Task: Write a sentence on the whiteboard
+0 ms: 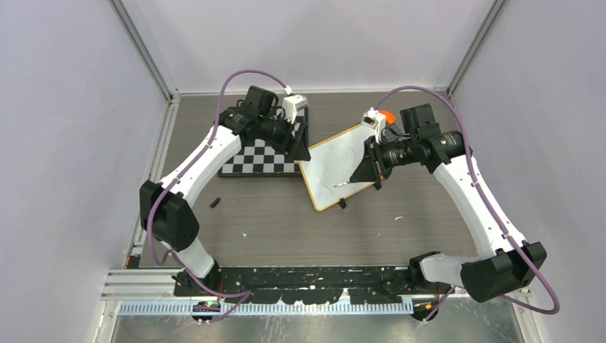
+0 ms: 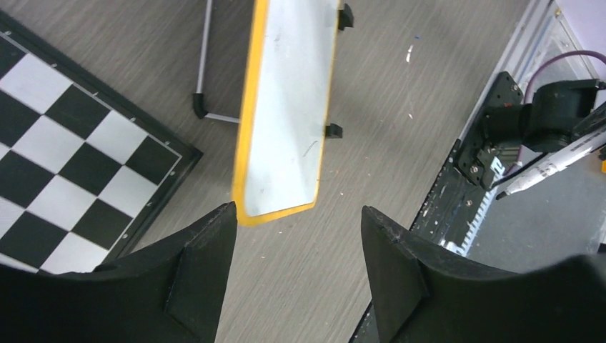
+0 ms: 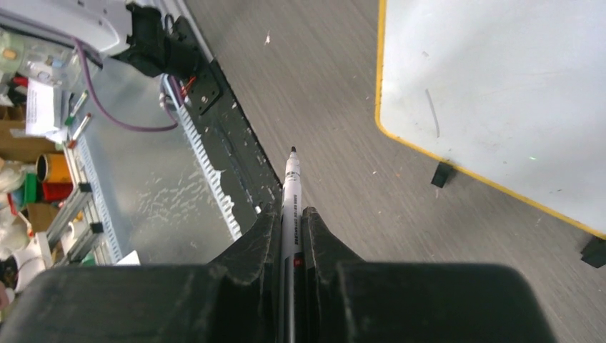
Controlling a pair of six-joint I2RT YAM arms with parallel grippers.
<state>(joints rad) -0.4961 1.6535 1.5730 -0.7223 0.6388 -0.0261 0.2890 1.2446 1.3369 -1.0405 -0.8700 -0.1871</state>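
The whiteboard [image 1: 334, 163] is propped at a tilt on the desk [image 1: 286, 221], a little right of the middle. It is turned askew, so one rounded corner points toward 7 o'clock in the overhead view. Its yellow-orange rim runs all round, and small black feet show under the near edge.

The right pincer [image 1: 366, 170] hangs over the board's 3 o'clock side, clamped on a white marker [image 1: 344, 184] with its tip uncapped. From the right wrist, the pincer [image 3: 291, 214] grips the marker [image 3: 291, 187] by the barrel. The tip there shows against bare desk, with the whiteboard [image 3: 500, 86] off at 2 o'clock. The tip touches nothing. One faint grey stroke [image 3: 431, 113] marks the white surface.

The left pincer [image 1: 299, 143] sits at the board's 10 o'clock, over the edge of the checkered chessboard [image 1: 259, 158]. Its fingers are spread apart and hold nothing. From the left wrist, the whiteboard [image 2: 286, 107] runs up from between the fingers toward 12 o'clock, and its near corner falls just inside the gap of the pincer [image 2: 296, 214].
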